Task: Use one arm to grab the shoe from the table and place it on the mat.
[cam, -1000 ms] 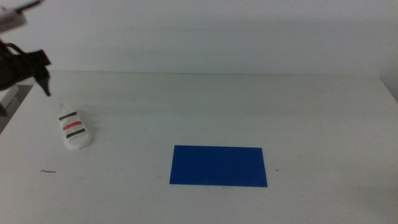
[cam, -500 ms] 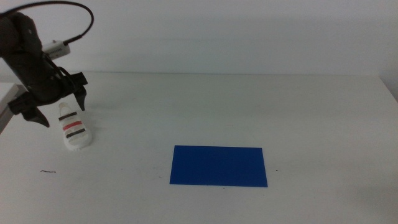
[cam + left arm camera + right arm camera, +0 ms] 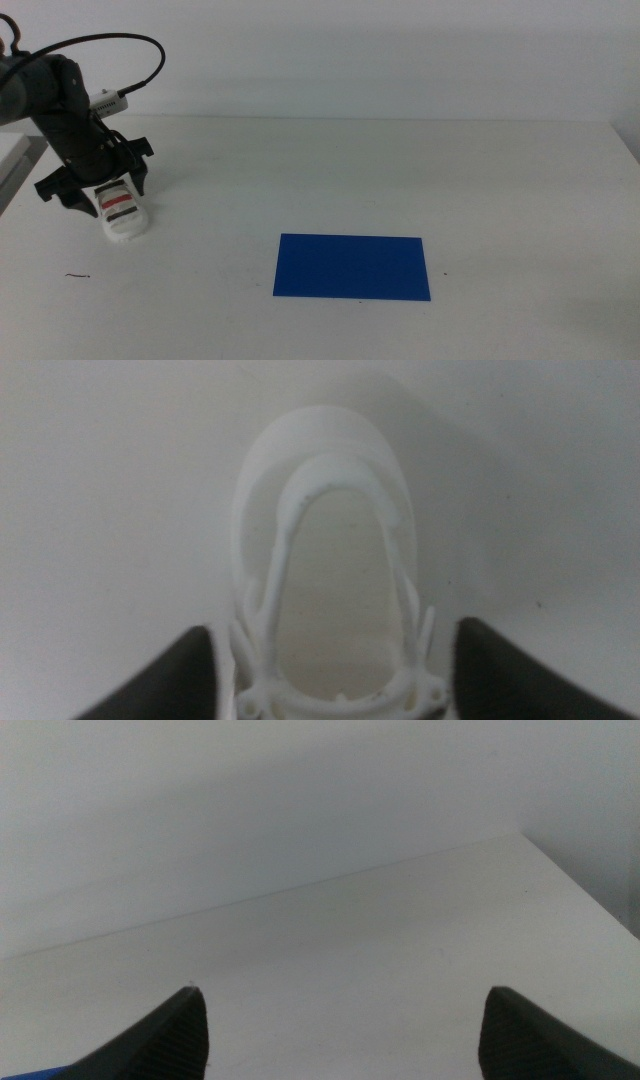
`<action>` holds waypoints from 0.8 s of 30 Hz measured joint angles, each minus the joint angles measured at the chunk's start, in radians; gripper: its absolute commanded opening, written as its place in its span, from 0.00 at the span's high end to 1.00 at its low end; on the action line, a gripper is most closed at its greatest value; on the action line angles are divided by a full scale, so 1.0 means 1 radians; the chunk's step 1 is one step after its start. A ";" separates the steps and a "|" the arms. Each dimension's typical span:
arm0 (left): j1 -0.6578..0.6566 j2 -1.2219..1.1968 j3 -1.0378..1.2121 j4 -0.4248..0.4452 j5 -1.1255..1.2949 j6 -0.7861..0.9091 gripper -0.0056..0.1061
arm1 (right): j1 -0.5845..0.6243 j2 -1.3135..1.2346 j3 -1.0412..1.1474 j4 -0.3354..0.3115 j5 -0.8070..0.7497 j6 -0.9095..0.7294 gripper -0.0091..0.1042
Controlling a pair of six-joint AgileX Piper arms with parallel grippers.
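The small white shoe (image 3: 121, 212) with dark and red straps lies at the far left of the white table (image 3: 400, 170). My left gripper (image 3: 97, 193) has come down over its rear end, open, with one jaw on each side of the shoe. In the left wrist view the shoe's white opening (image 3: 325, 560) sits between the two dark jaws, my left gripper (image 3: 333, 670) straddling it without visibly touching it. The blue mat (image 3: 352, 266) lies flat at the table's front middle. My right gripper (image 3: 340, 1030) is open and empty over bare table, outside the middle view.
A small dark thread-like mark (image 3: 78, 275) lies on the table in front of the shoe. The table's left edge (image 3: 20, 175) is close to the left arm. The table's far edge meets a pale wall.
My left arm has swung in from the far left and come down over the shoe, so the open jaws now straddle it. The shoe and the mat have not moved.
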 measured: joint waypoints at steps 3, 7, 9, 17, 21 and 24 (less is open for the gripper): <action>0.000 0.000 -0.003 0.000 0.007 -0.002 0.71 | 0.000 0.000 0.000 0.000 0.000 0.000 0.22; -0.035 -0.026 -0.015 0.034 0.071 -0.048 0.97 | 0.000 0.000 0.000 0.000 0.000 0.000 0.22; -0.084 -0.051 -0.041 0.063 0.122 -0.089 0.97 | 0.000 0.000 0.000 0.000 0.000 0.000 0.22; -0.474 -0.060 -0.232 0.054 0.294 -0.254 0.97 | 0.000 0.000 0.000 0.000 0.000 0.000 0.22; -0.663 -0.023 -0.247 0.050 0.306 -0.353 0.97 | 0.000 0.000 0.000 0.000 0.000 0.000 0.22; -0.747 -0.008 -0.247 0.057 0.312 -0.402 0.97 | 0.000 0.000 0.000 0.000 0.000 0.000 0.22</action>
